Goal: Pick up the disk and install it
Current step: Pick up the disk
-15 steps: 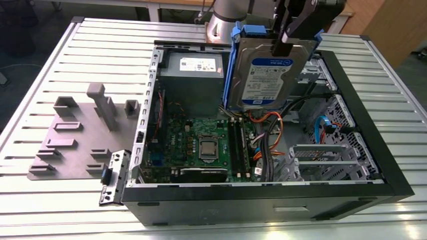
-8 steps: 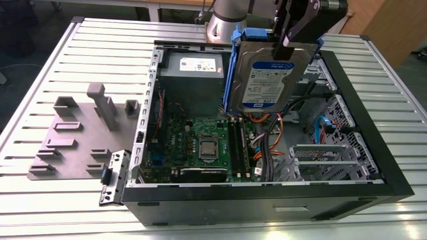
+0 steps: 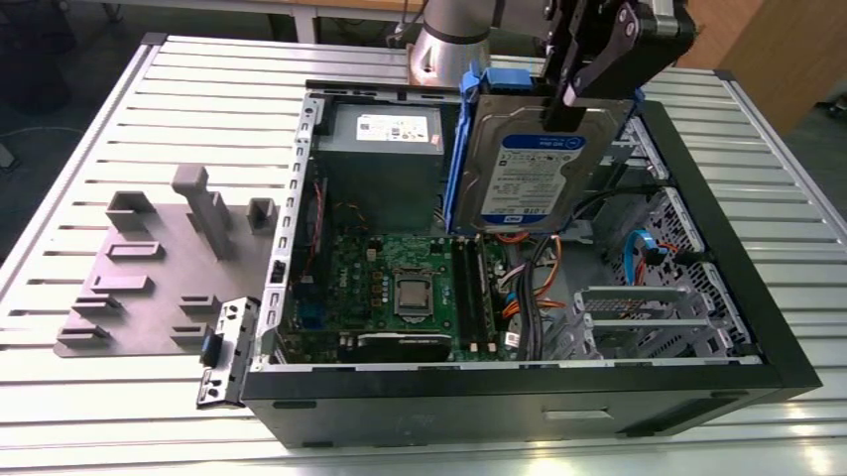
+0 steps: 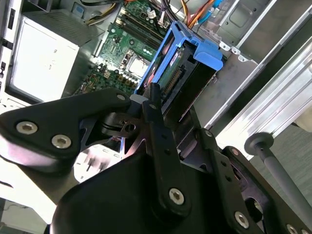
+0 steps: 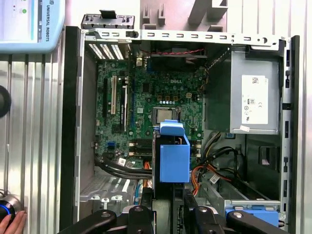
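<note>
Exterior view shows a slatted aluminium table carrying an open black computer case that lies on its side with its inside facing up. On the exterior view's left, beside the case, a grey fixture plate with raised blocks rests on the slats. Inside the case, a grey power-supply box with a white sticker sits at the far end, just beside the green motherboard, and a grey metal drive cage occupies the near corner on the exterior view's right. The disk hangs upright above the case interior, clear of the motherboard, its white-and-blue label facing the camera and its blue carrier framing both long edges. The black gripper clamps the disk at its upper end, fingers pressed against its two flat faces. In the first wrist view the carrier's blue end tab points up the picture, toward the processor socket.
</note>
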Controlling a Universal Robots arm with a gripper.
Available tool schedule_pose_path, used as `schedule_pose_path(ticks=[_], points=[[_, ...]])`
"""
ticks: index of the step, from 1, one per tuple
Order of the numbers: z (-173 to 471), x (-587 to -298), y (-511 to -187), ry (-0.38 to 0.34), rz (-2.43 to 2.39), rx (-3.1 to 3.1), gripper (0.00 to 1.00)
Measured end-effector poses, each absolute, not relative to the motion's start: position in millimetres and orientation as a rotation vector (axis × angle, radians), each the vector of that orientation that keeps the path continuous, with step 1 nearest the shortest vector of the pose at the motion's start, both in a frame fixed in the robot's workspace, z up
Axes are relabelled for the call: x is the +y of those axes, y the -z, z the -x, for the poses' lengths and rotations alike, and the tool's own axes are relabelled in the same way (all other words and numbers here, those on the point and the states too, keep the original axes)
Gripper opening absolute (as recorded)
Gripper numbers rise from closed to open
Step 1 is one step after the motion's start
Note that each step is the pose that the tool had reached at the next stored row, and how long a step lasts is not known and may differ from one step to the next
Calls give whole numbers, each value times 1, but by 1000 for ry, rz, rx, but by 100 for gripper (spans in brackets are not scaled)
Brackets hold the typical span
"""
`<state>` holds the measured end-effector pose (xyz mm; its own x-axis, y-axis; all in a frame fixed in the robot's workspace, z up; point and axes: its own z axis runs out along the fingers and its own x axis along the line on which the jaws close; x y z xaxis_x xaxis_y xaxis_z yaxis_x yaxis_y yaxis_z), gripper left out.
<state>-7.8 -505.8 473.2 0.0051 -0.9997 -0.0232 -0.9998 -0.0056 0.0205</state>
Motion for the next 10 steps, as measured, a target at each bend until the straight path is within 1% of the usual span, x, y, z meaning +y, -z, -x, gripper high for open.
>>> schedule_pose_path(ticks=[10], points=[[7,-509,-467,-48,2226,2214,35]])
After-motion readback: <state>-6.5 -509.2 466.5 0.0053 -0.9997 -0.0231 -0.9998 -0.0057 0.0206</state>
